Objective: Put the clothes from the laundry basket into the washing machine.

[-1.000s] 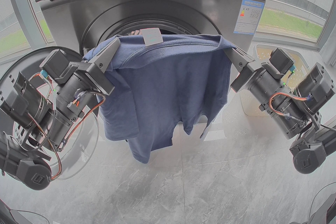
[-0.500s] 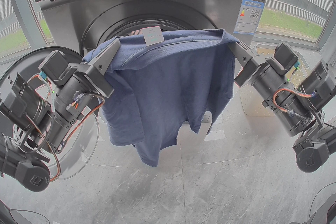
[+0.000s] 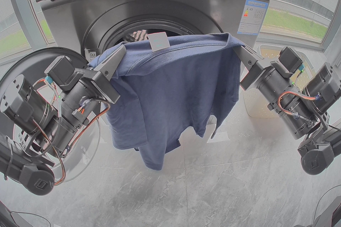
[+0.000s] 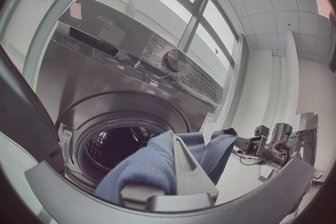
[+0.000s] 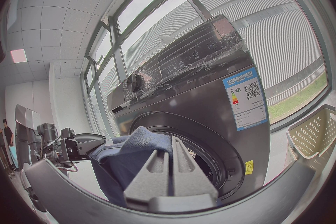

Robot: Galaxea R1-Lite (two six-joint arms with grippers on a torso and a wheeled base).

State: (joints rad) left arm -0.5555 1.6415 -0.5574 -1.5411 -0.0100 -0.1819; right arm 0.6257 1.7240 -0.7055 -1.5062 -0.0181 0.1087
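The blue shirt (image 3: 177, 89) hangs spread across the open drum mouth (image 3: 142, 33) of the washing machine (image 3: 152, 0), clear of the floor. The left gripper (image 3: 115, 55), angled up, is clamped on one shoulder, and the right gripper (image 3: 238, 49) pinches the other. The door (image 3: 32, 55) is swung open on the left. The laundry basket (image 5: 309, 130) sits beside the machine's right side, its contents hidden.

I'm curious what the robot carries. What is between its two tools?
A blue shirt, stretched from left tool to right tool, seen in the head view.
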